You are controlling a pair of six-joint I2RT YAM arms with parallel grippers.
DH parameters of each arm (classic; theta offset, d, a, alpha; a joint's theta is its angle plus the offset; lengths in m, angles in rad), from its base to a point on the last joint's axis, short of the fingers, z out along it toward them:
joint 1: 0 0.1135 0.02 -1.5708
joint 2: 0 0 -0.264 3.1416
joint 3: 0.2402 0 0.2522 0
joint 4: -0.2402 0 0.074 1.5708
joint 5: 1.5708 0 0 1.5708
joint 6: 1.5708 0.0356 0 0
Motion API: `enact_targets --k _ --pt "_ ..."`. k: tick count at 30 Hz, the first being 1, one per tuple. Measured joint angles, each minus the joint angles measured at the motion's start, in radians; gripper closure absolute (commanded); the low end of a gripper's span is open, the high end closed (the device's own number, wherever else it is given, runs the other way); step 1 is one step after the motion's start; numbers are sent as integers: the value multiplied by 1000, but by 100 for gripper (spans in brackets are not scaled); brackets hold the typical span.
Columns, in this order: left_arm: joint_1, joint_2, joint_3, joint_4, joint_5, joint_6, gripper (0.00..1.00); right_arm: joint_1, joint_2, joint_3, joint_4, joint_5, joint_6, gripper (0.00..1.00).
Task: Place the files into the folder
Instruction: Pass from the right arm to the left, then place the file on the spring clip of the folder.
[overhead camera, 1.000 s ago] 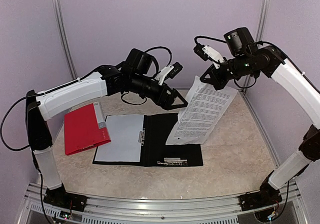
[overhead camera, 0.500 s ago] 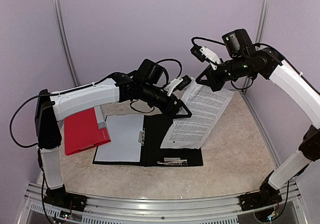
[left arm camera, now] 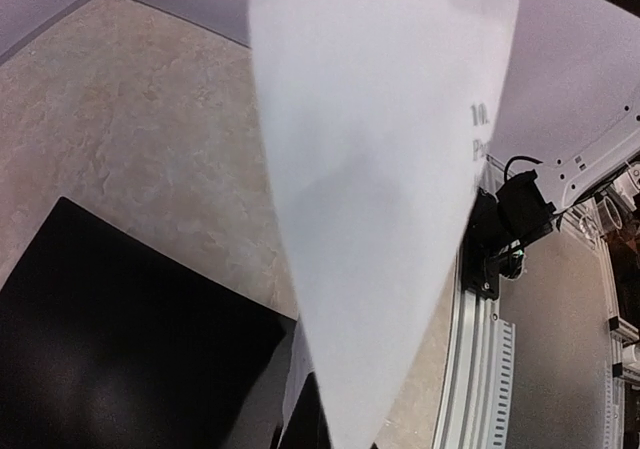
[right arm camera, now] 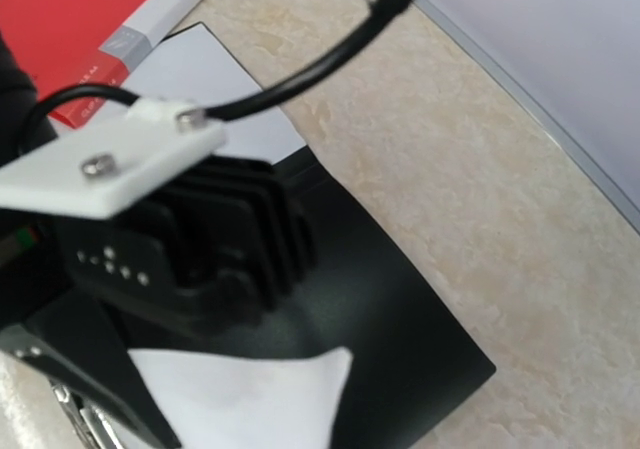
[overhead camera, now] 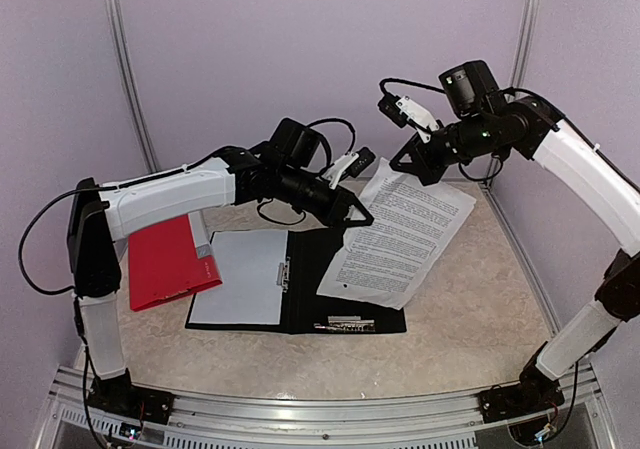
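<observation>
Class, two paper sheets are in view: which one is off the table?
The printed sheet, pinched by the left gripper and the right gripper above the black folder; the blank sheet lies flat in the folder's left half.

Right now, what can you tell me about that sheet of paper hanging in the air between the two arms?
It is a thin white sheet printed with dense black text, held off the table, tilted and slightly curved. The right gripper pinches its top corner and the left gripper is shut on its left edge. Its lower part hangs over the right half of the open black folder; whether it touches the folder cannot be told.
</observation>
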Motion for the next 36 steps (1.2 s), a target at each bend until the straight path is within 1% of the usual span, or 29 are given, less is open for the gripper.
enact_targets --k 2,5,6,9,12,14,18,23,27,30,36 --pt "0 -11 -24 14 0 -30 100 1 3 0 -2 0 4 91" --pt "0 -35 -69 34 4 -84 100 2 5 0 -5 4 18 76" --pt "0 -43 -83 37 6 -108 100 2 6 0 -6 11 17 69" --pt "0 -69 -128 60 7 -181 100 2 9 7 -13 27 29 54" --pt "8 -103 -183 89 3 -262 100 2 15 20 -16 45 48 47" --pt "22 -116 -207 107 3 -312 100 2 15 21 -16 56 54 45" --pt "77 -108 -219 117 7 -392 100 2 15 18 -16 71 66 45" --pt "178 -26 -219 140 25 -465 100 2 14 -25 -7 74 80 45" --pt "237 88 -203 128 47 -488 100 2 14 -73 -1 73 89 46" --pt "259 168 -185 108 63 -491 100 2 14 -101 8 72 100 46" --pt "277 233 -185 66 93 -492 100 2 12 -178 38 68 115 46"
